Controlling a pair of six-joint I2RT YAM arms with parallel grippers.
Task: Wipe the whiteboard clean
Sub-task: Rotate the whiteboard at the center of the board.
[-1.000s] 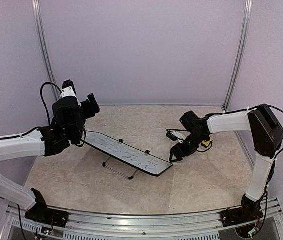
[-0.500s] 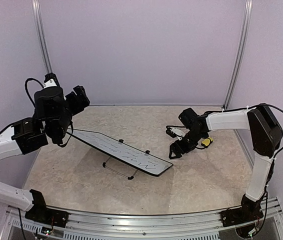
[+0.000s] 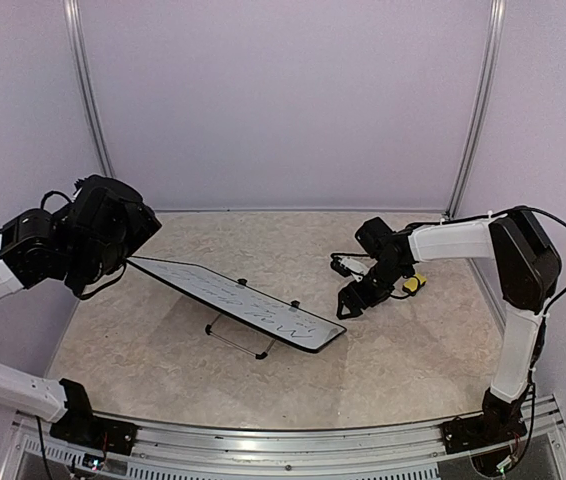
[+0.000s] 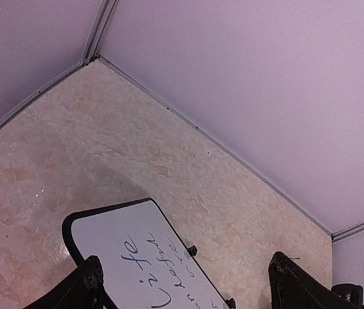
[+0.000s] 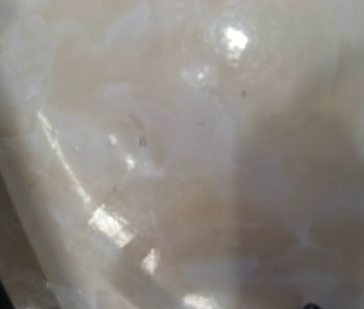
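Observation:
The whiteboard (image 3: pixel 243 300) lies tilted on its black wire stand (image 3: pixel 235 340) mid-table, blue handwriting across it. My left gripper (image 3: pixel 129 228) hangs raised beyond the board's far left corner. In the left wrist view the left gripper (image 4: pixel 191 283) is open, its two fingertips (image 4: pixel 91 280) wide apart, with the board's corner (image 4: pixel 130 248) below them. My right gripper (image 3: pixel 347 303) sits low at the table just off the board's right end. Nothing shows between its jaws, which stand open. The right wrist view gives only blurred glossy tabletop (image 5: pixel 188 167).
A small yellow sponge (image 3: pixel 415 283) lies on the table to the right of the right gripper, beside its wrist. Purple walls close the table at the back and on both sides. A metal rail (image 3: pixel 283 440) runs along the near edge.
My left arm has swung left and away from the board's left end, its gripper still open. The right gripper has barely moved.

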